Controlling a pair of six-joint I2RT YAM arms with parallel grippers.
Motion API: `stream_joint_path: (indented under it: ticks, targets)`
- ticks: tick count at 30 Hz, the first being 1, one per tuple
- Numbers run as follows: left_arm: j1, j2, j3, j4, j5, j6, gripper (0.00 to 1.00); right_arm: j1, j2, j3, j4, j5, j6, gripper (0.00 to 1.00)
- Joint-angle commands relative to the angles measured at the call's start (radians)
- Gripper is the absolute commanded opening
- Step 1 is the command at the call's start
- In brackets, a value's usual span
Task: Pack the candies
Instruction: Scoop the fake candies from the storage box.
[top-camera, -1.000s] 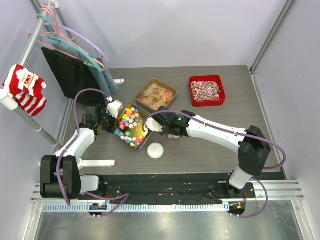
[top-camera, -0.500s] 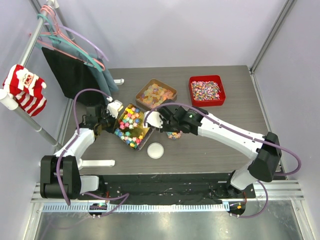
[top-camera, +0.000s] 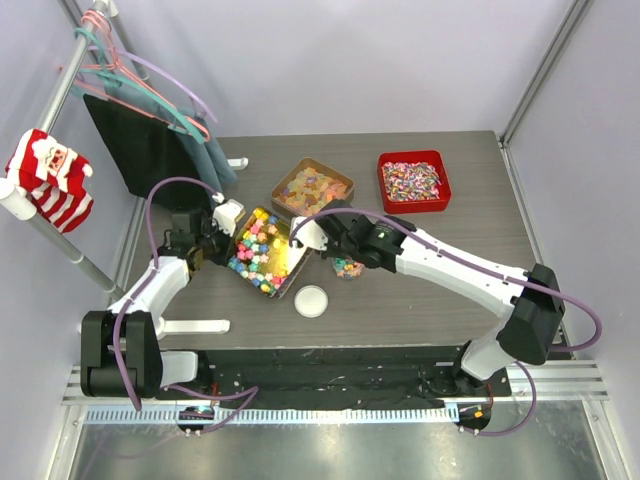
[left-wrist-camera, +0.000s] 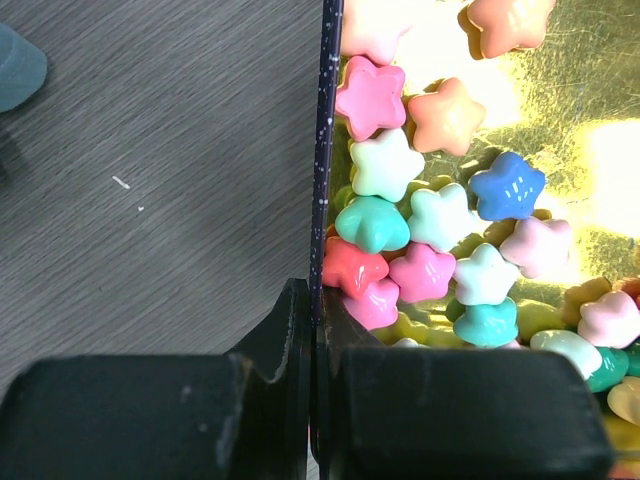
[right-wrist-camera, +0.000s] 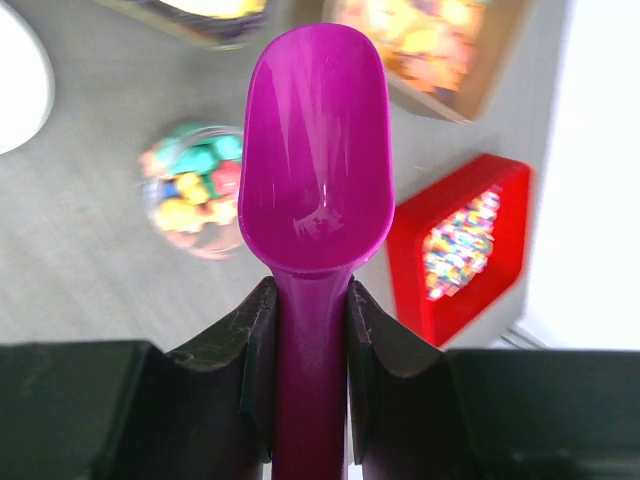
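Empty scoop held up, tin pinned by its wall.
The left gripper is squeezed tight on the tin's wall, candies heaped inside; more sit in the jar. The right gripper is clamped round the scoop's handle.

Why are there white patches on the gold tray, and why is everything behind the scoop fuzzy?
Left wrist view: glare off the gold tray; candies sharp. Right wrist view: the hand is moving with the scoop, so jar and red tray blur.
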Motion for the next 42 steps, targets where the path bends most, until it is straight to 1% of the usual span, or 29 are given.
stream_joint_path:
  ticks: [1, 5, 9, 16, 22, 26, 29, 33, 42]
  targets:
    - [0.0, -0.013, 0.017, 0.076, 0.037, -0.014, 0.0, -0.012, -0.067, 0.021, 0.131, 0.137, -0.026, 0.01]
    - [0.0, -0.011, 0.022, 0.07, 0.032, -0.014, 0.0, -0.009, -0.068, 0.07, 0.128, 0.137, -0.04, 0.01]
    - [0.0, 0.01, 0.033, 0.059, 0.0, -0.013, 0.0, 0.028, -0.044, 0.162, 0.087, 0.122, -0.064, 0.01]
    - [0.0, 0.053, 0.062, 0.021, -0.014, 0.0, 0.0, 0.121, 0.059, 0.24, 0.045, 0.12, -0.089, 0.01]
    - [-0.007, 0.061, 0.069, 0.022, -0.061, -0.003, 0.0, 0.158, 0.191, 0.294, 0.032, 0.104, -0.092, 0.01]
    - [-0.009, 0.041, 0.063, 0.034, -0.087, -0.006, 0.0, 0.158, 0.269, 0.327, 0.018, 0.107, -0.095, 0.01]
    - [-0.012, 0.024, 0.056, 0.05, -0.106, -0.009, 0.0, 0.157, 0.341, 0.409, -0.048, 0.099, -0.072, 0.01]
    - [-0.019, -0.002, 0.042, 0.073, -0.121, -0.011, 0.0, 0.158, 0.415, 0.456, -0.096, 0.081, -0.054, 0.01]
    - [-0.03, -0.087, -0.007, 0.11, -0.117, -0.002, 0.0, 0.157, 0.504, 0.536, -0.143, -0.01, -0.038, 0.01]
